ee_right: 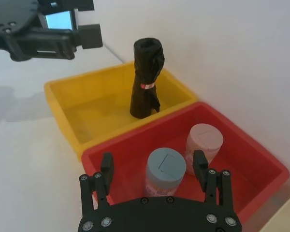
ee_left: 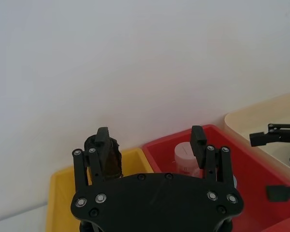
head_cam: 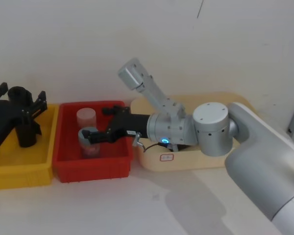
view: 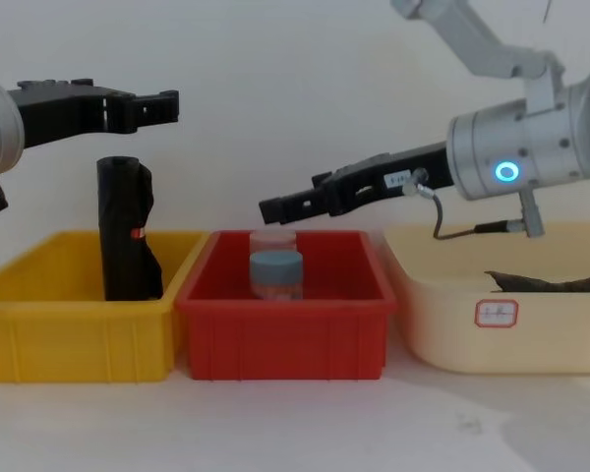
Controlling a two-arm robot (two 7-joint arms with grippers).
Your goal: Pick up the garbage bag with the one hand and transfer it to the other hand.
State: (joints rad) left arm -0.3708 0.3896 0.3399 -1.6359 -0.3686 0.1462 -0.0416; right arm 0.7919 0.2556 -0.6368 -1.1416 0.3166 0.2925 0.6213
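Currently, my left gripper [view: 163,104] hangs spread wide, holding nothing, just above the garbage bag [view: 124,231], which stands upright in the yellow bin [view: 69,334]. My right gripper [view: 273,208], likewise spread and empty, hovers over 2 jars [view: 275,273] in the red bin [view: 285,339]. A beige bin [view: 442,324] completes the row of 3 on a white table [view: 275,423]. Plain white wall [view: 275,79] behind.

Black bag [ee_right: 146,79] with a thin red band, yellow bin [view: 39,324], red bin [view: 285,339], jar [ee_right: 165,166] lidded blue-grey, pale pink jar [ee_right: 203,140], cream bin [view: 438,324] with white label [view: 497,313], left gripper [view: 169,106] and right gripper [view: 268,209] were black, ring light [view: 508,172] glowed blue.
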